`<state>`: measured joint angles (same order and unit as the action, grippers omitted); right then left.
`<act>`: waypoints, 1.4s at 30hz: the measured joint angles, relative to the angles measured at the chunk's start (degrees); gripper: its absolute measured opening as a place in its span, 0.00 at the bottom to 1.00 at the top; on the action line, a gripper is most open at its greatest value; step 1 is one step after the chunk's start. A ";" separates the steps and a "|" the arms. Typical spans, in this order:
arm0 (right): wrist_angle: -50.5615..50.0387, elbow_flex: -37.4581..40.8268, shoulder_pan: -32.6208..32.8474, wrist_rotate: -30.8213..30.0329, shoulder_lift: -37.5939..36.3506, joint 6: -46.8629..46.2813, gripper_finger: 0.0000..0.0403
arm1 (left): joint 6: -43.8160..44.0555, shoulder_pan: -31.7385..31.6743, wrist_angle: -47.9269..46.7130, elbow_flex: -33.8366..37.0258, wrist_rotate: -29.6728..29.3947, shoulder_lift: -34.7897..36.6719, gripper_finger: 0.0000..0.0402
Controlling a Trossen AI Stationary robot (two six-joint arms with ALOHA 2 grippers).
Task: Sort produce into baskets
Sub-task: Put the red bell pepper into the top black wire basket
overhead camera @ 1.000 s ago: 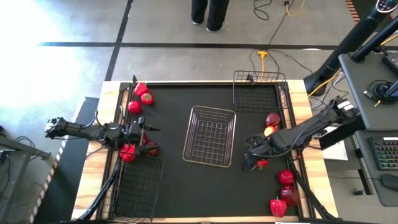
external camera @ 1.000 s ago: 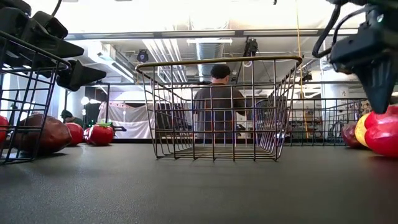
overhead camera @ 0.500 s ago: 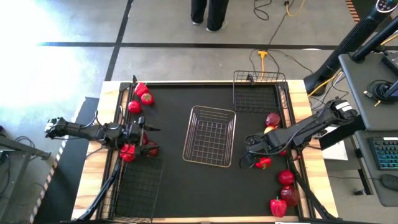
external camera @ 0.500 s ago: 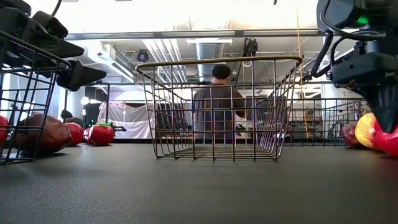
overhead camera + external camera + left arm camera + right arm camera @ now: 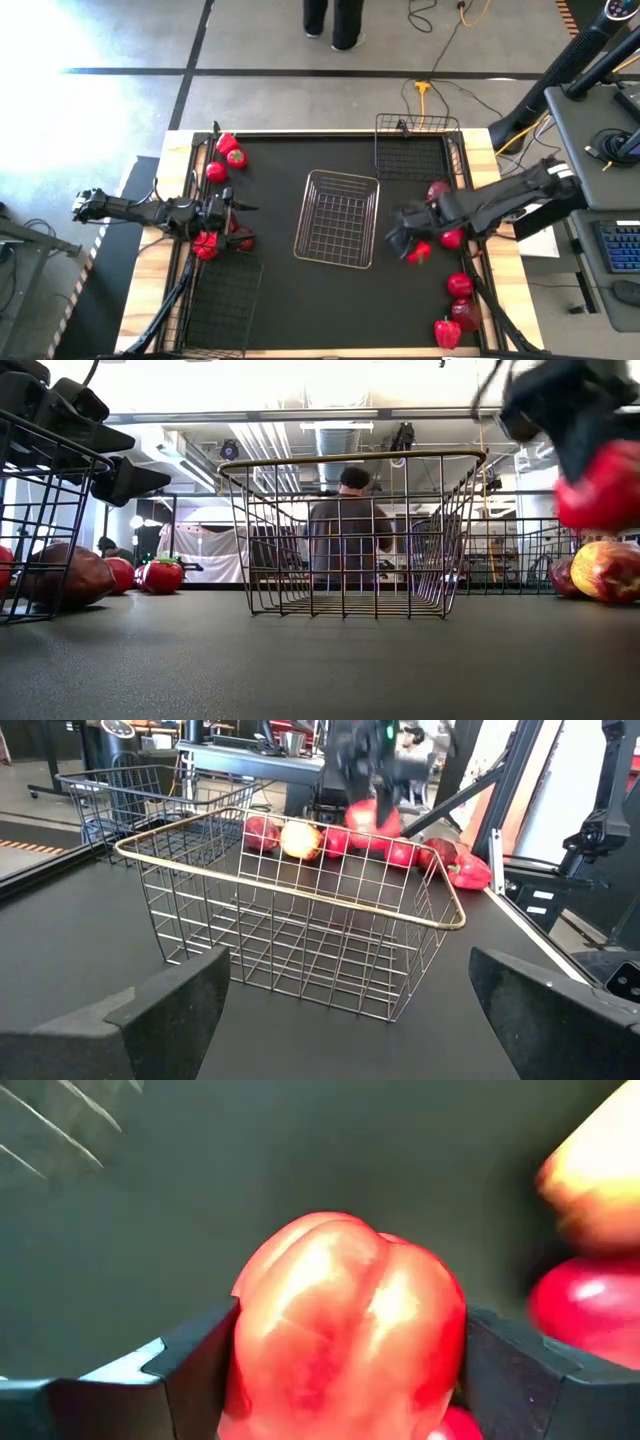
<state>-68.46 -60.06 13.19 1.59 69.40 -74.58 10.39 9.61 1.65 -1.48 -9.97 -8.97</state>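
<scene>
Pepper in hand: my right pincer (image 5: 408,247) has its fingers closed on either flank of a red bell pepper (image 5: 345,1330), and the low view shows it hanging clear of the desk (image 5: 400,310).

The silvery basket (image 5: 338,218) at the desk's middle lies just beside the load, toward the left arm — its near rim is the one edge I judge the pepper must clear, if that basket is the one meant for peppers. The black basket at the far right corner (image 5: 415,146) sits farther off, along the pincer's heading.

Behind the right arm, a yellow-red apple (image 5: 608,571) and more red produce (image 5: 460,285) wait along the desk's right side.

My left pincer (image 5: 232,207) idles, fingers spread and holding nothing, above the rim of the other black basket (image 5: 220,305) — red pieces (image 5: 228,152) lie near it on that side.
</scene>
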 joint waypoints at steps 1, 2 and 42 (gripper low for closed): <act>-2.65 -2.41 -1.25 -1.95 -0.12 0.91 0.76 | 0.00 -0.01 0.00 0.00 0.00 0.00 0.98; -5.06 -4.76 -2.66 -3.84 -0.18 1.93 0.76 | 0.00 0.00 -0.01 0.00 0.00 0.00 0.98; 11.69 -19.83 -62.42 -11.96 34.15 55.10 0.84 | -0.01 -0.02 0.00 0.00 0.02 0.00 0.98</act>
<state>-56.77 -79.89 -49.23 -10.37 103.55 -19.49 10.38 9.58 1.65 -1.48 -9.96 -8.97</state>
